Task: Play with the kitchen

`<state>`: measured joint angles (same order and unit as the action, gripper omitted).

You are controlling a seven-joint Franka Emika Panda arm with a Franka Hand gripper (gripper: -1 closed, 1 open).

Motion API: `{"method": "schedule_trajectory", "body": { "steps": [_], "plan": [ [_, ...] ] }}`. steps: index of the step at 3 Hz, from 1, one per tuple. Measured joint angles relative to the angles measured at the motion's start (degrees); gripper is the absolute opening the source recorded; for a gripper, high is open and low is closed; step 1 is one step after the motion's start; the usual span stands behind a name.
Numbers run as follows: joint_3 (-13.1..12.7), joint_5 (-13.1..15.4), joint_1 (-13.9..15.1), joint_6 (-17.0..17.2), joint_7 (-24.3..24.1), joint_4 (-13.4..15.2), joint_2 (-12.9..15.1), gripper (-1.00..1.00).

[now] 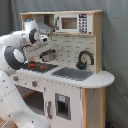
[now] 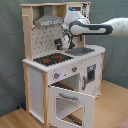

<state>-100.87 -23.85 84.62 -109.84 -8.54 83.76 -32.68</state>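
claw point(image 2: 61, 45) over the kitchen point(image 2: 60, 65) stovetop point(image 2: 53, 59), apparently holding a pan point(image 1: 48, 55), contents unclear

A grey-green curtain point(image 2: 12, 55), hung in soft vertical folds, is seen as the backdrop in both exterior views. In the second exterior view, a light wooden floor point(image 2: 112, 107) is shown beneath it, evenly and softly lit.

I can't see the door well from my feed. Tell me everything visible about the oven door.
In the second exterior view the oven door hangs open, hinged along its left side and swung outward from the kitchen. It looks like white-painted wood framing a large clear window, with a pale bar handle near its top edge. Nothing touches it; the arm works up above the counter.
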Motion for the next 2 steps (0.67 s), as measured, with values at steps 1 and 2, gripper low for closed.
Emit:
{"method": "schedule_trajectory", "body": {
  "steps": [1,2],
  "plan": [
    [-4.7,0.0,3.5,-1.1,-0.1,-3.4,-0.8,-1.00],
    [-8.9,0.0,6.8,-1.7,-0.2,-6.7,-1.6,-1.00]
  ]
}}
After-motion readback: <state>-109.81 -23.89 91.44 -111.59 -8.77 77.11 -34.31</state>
